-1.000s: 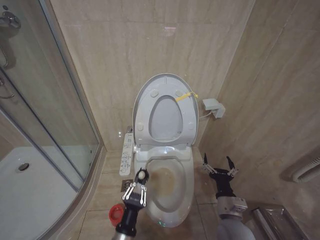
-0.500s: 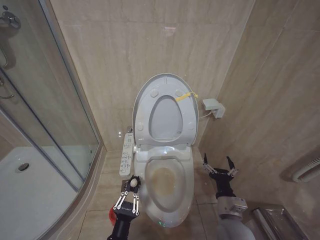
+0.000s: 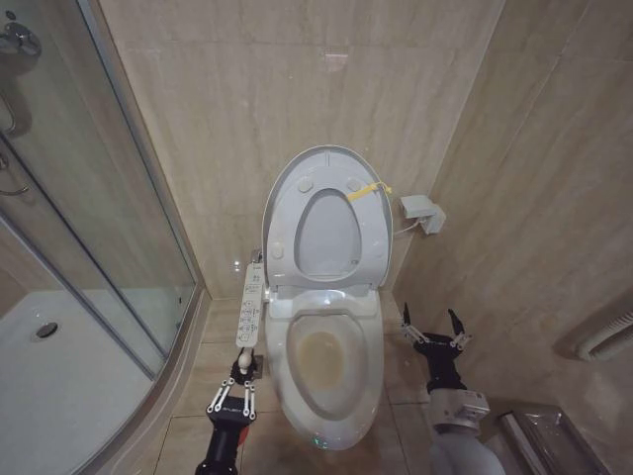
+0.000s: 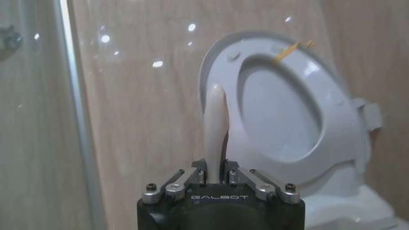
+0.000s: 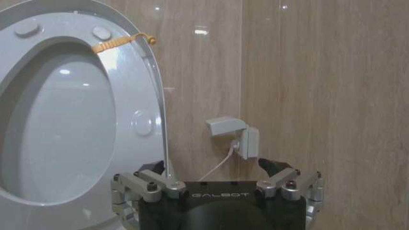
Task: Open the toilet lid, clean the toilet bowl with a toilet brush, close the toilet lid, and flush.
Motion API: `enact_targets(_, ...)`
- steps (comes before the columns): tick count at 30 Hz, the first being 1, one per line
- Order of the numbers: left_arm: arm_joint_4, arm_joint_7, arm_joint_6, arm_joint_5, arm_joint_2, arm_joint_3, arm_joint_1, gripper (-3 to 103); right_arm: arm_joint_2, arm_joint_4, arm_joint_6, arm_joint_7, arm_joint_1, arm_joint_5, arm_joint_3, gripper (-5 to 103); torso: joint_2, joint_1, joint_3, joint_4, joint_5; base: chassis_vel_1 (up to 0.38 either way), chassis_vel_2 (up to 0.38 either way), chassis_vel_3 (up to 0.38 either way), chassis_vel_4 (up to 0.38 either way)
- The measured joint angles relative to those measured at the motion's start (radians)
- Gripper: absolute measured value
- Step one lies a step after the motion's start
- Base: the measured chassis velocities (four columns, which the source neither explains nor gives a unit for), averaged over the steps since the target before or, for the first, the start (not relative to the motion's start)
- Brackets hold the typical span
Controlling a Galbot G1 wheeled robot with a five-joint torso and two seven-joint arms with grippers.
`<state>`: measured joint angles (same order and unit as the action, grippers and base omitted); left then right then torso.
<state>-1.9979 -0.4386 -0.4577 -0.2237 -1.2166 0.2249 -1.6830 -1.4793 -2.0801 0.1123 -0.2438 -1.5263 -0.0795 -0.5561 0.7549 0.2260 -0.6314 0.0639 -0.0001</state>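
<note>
The toilet lid (image 3: 326,216) stands raised against the wall with the seat ring folded up against it and a yellow strap (image 3: 368,188) at its edge. Below it the toilet bowl (image 3: 321,361) lies uncovered, stained yellowish-brown inside. My left gripper (image 3: 240,384) hangs low over the floor, left of the bowl, shut on the toilet brush. The brush's white handle (image 3: 244,366) sticks up between the fingers; its bristle head is hidden under the gripper. In the left wrist view that handle (image 4: 214,129) rises from the shut gripper (image 4: 214,172). My right gripper (image 3: 432,332) waits open, right of the bowl.
A white button-panel strip (image 3: 251,305) runs along the toilet's left side. The glass shower enclosure (image 3: 89,257) and its white tray (image 3: 59,396) fill the left. A small white box (image 3: 421,213) is mounted on the right wall. A metal bin (image 3: 549,440) stands at the lower right.
My left gripper has moved with the brush from the bowl's left rim leftward and down beside the toilet. It now covers the red holder seen earlier. The right arm has stayed put.
</note>
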Motion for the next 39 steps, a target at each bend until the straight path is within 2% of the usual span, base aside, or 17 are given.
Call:
enact_targets(13, 0.174, -0.014, -0.002, 0.127, -0.006, 0.046, 0.094, 16, 0.0, 0.0, 0.0, 0.0, 0.0, 0.0, 0.0, 100, 0.0, 0.0, 0.0, 0.0, -0.0001, 0.0, 0.0, 0.0, 0.0)
enact_targets(23, 0.265, -0.03, -0.031, 0.157, -0.016, 0.031, 0.117, 16, 0.0, 0.0, 0.0, 0.0, 0.0, 0.0, 0.0, 100, 0.0, 0.0, 0.0, 0.0, 0.0, 0.0, 0.0, 0.0, 0.0)
enact_targets(27, 0.336, -0.03, -0.063, 0.165, -0.025, 0.018, 0.138, 16, 0.0, 0.0, 0.0, 0.0, 0.0, 0.0, 0.0, 100, 0.0, 0.0, 0.0, 0.0, 0.0001, 0.0, 0.0, 0.0, 0.0)
enact_targets(39, 0.436, -0.015, -0.084, 0.221, -0.032, -0.002, 0.171, 16, 0.0, 0.0, 0.0, 0.0, 0.0, 0.0, 0.0, 100, 0.0, 0.0, 0.0, 0.0, 0.0001, 0.0, 0.0, 0.0, 0.0)
